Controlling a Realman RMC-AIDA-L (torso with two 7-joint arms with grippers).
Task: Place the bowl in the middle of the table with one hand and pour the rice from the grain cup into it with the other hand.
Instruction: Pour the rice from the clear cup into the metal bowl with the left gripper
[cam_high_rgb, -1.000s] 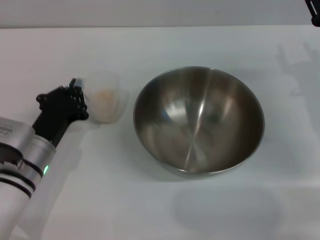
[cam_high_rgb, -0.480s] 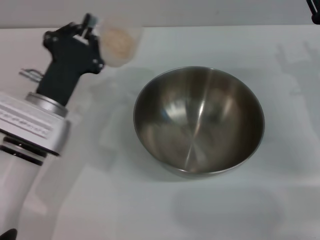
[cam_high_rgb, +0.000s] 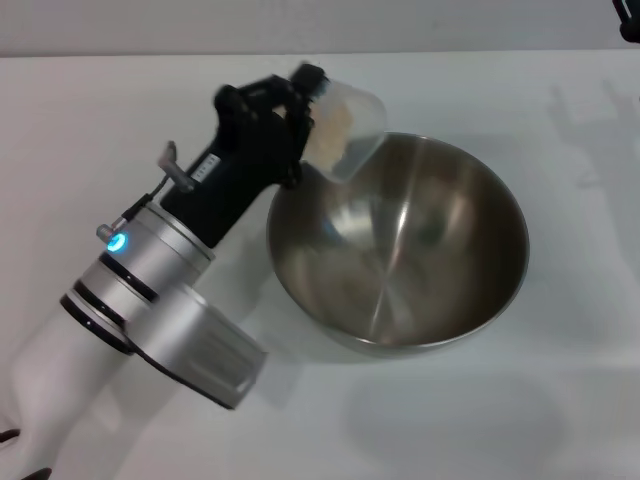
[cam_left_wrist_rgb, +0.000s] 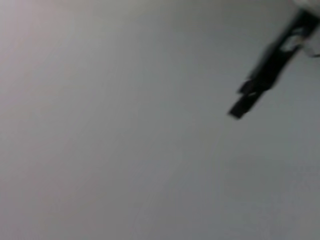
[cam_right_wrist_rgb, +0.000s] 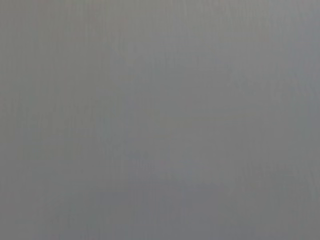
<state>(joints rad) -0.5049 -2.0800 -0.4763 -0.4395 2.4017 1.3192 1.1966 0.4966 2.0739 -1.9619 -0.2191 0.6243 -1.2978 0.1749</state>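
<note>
Moved to bowl (cam_high_rgb: 398, 242) rim: left gripper (cam_high_rgb: 300, 110) clamping tilted grain cup (cam_high_rgb: 345, 127) w/ rice (cam_high_rgb: 333, 128) inside.

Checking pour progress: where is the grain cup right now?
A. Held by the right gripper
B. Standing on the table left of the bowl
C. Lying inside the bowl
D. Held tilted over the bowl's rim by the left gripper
D: the left gripper holds the grain cup tilted over the near-left rim of the bowl, rice still inside.

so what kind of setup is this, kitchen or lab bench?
Looks like a lab test bench, probably: a plain white table, with only a steel bowl and the grain cup of rice held by the left gripper on it.
</note>
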